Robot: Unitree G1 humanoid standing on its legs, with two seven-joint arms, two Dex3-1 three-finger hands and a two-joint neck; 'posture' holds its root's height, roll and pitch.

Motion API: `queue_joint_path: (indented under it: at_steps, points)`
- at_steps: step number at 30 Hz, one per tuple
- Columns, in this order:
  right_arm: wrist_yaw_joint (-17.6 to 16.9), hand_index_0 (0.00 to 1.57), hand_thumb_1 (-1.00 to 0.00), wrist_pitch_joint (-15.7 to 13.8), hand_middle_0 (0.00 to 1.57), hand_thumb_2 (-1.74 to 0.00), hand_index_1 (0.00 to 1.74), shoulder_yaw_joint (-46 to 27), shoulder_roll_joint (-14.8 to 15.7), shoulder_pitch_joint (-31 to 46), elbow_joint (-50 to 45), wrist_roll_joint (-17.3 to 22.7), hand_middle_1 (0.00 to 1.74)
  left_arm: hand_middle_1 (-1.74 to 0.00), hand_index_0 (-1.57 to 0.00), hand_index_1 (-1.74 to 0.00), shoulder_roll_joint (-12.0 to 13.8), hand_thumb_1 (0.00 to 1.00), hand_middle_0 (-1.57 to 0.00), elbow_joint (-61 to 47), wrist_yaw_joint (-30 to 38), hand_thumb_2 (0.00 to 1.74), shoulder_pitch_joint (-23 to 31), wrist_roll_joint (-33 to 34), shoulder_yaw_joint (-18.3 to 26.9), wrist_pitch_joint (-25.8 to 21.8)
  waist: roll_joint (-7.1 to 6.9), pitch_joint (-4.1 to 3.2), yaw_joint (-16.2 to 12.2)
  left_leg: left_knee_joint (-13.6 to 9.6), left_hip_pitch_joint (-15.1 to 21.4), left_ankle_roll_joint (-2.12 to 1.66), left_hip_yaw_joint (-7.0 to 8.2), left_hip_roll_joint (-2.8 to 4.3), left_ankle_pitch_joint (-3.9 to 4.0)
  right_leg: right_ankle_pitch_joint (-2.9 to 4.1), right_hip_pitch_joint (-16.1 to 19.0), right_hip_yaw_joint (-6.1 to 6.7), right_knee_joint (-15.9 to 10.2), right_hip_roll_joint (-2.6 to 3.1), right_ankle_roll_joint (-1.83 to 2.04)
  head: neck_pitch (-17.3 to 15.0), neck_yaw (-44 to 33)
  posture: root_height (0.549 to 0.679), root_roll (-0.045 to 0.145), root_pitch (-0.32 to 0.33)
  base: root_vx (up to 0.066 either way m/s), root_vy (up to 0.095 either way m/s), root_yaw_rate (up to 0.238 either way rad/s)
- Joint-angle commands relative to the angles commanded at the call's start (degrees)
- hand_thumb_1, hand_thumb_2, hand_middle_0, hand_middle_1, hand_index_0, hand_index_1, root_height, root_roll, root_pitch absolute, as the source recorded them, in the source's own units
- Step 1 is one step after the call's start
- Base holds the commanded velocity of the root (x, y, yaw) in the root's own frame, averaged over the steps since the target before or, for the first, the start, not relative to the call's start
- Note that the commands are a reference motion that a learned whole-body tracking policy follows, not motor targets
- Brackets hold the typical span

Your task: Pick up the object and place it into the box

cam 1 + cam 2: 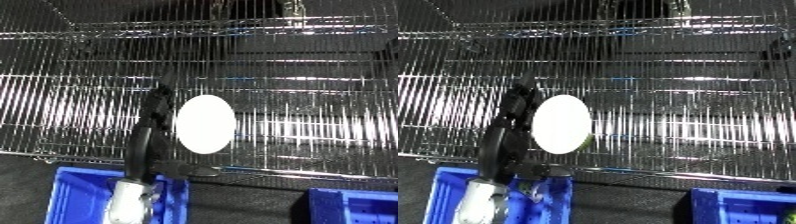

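Reaching up from the lower left of the frame, the left robot hand [156, 107] was in the air in front of a wire shelf [302, 100] that filled most of the view. Its black fingers pointed toward the top of the picture, and just beside them on the right sat a white oval object [205, 124], held up by the hand in front of the shelf wires at the centre. Just how the fingers gripped the object could not be told. Below the shelf edge, a blue bin [75, 192] stood at the lower left, under the silver forearm [129, 197], and a second blue bin [355, 205] sat at the lower right — well apart from the first
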Motion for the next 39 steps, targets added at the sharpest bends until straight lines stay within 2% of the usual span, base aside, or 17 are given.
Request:
queue_joint_path:
  at_steps: [5, 15, 24, 28, 32, 39]
  points:
    - [-0.58, 0.00, 0.00, -0.30, 0.00, 0.00, 0.00, 0.61, 0.32, 0.06, -1.08, 0.37, 0.00, 0.00, 0.00, 0.00, -0.07, 0.00, 0.00, 2.40, -0.41, 0.00, -2.15, -0.93, -0.42, 0.82, -0.25, 0.00, -0.67, 0.51, -0.67, -0.03, 0.01, 0.20, -0.27, -0.02, -0.79, 0.20, 0.35, 0.06, 0.14, 0.28, -0.58, 0.620, -0.028, 0.158, 0.005, 0.003, -0.017]
    - [-1.60, 0.00, 0.00, -0.86, 0.00, 0.00, 0.00, 1.51, 0.82, 0.46, -2.38, 0.84, 0.00, -0.87, -0.79, -0.87, -0.13, 0.50, -0.79, 5.34, -2.73, 0.87, -4.52, -1.48, -1.42, 0.89, -0.83, 0.00, -1.53, 0.44, -0.70, -0.23, 0.07, 0.49, -0.52, 0.01, -0.81, 0.31, -0.10, 0.13, 0.24, 0.22, -1.77, 0.621, -0.028, 0.165, 0.003, -0.007, -0.008]
    - [-1.88, 0.00, 0.00, -0.55, 0.00, 0.00, 0.00, 1.59, 1.65, 0.65, -1.95, 0.68, 0.00, -1.65, -1.49, -1.65, -0.15, 0.95, -1.49, 6.63, -3.20, 1.65, -4.28, -1.79, -1.18, 0.58, -0.19, 0.00, -1.33, -0.69, 0.52, -0.44, 0.14, 0.28, -0.32, -0.25, 0.01, 0.32, -0.61, -0.25, 0.20, -0.54, -2.15, 0.623, -0.022, 0.161, 0.001, -0.008, 0.024]
    - [-1.74, 0.00, 0.00, -0.80, 0.00, 0.00, 0.00, 1.18, 2.02, 0.82, -1.12, 0.75, 0.00, -1.65, -1.49, -1.65, -0.09, 0.95, -1.49, 6.33, -2.93, 1.65, -3.23, -1.77, -0.89, 0.38, 0.48, 0.00, -0.84, -2.07, 1.52, -0.53, 0.09, -0.09, 0.19, -0.28, 0.80, 0.14, -1.37, -0.53, 0.19, -0.93, -1.85, 0.626, -0.017, 0.161, -0.015, -0.021, 0.062]
    - [-2.18, 0.00, 0.00, -1.36, 0.00, 0.00, 0.00, 0.48, 2.14, 1.25, -0.27, 0.93, 0.00, -1.65, -1.49, -1.65, 0.49, 0.95, -1.49, 4.93, -3.49, 1.65, -1.15, -2.12, -0.21, -0.62, 1.49, 0.00, 0.01, -3.30, 2.59, -0.69, -0.01, -0.57, 0.63, -0.53, 1.67, -0.21, -1.90, -1.01, 0.04, -2.89, -0.92, 0.628, -0.009, 0.158, -0.026, -0.027, 0.093]
    - [-2.58, 0.00, 0.00, -2.38, 0.00, 0.00, 0.00, -2.20, 1.76, 2.88, 2.53, 1.57, 0.00, -1.65, -1.49, -1.65, 2.04, 0.95, -1.49, -0.01, -4.47, 1.65, 5.45, -5.65, 3.40, -3.50, 3.78, 0.00, 2.19, -5.50, 5.82, -0.98, -0.37, -1.66, 1.31, -1.39, 4.38, -0.86, -2.59, -2.23, -0.44, -7.53, 0.74, 0.632, 0.008, 0.134, -0.017, -0.019, 0.133]
